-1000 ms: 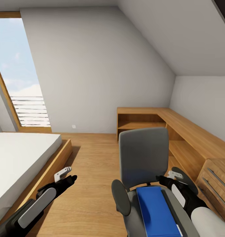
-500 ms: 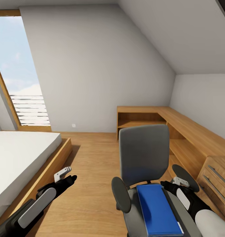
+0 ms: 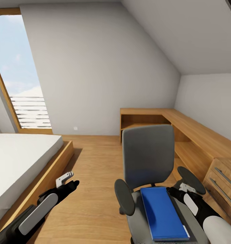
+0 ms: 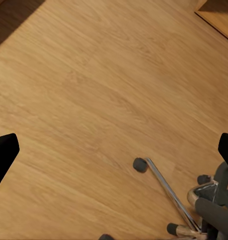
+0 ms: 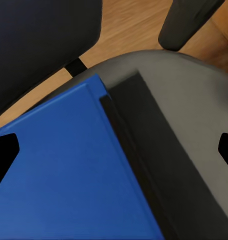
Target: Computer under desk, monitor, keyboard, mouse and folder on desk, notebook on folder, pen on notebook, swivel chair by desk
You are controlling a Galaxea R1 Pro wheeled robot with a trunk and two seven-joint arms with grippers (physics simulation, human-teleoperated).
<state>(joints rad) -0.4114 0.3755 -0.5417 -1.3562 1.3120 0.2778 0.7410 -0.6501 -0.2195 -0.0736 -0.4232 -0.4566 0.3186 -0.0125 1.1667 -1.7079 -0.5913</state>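
An attic bedroom point(image 3: 95, 67) with a sloped white ceiling and a pale wood floor point(image 3: 91, 189). Places here are given relative to the swivel chair point(image 3: 147, 159), which stands in the lower middle of the head view with its grey back upright on the far side and its front facing the robot. Well apart to the chair's left is a low bed point(image 3: 20, 159) with a white mattress in a wooden frame, under a tall window. Behind the chair and along its right runs a light-wood shelf unit point(image 3: 183, 132), ending in a chest with drawers. On the chair seat lies the folder point(image 3: 162, 211), a flat bright-blue rectangle covering most of the seat's width. Beside the folder, touching its right edge, lies a darker flat strip, the folder's shadow on the grey seat. The right gripper point(image 3: 184, 188) hovers just above the seat's right side, near the right armrest, its fingers spread wide and grasping nothing. The left gripper point(image 3: 66, 178) hangs over bare floor to the chair's left, fingers likewise spread and empty. The folder looks thick, stiff and smooth, likely to slide on the seat; a pinch on an exposed edge, perhaps after nudging it past the seat's rim, seems the safest hold.
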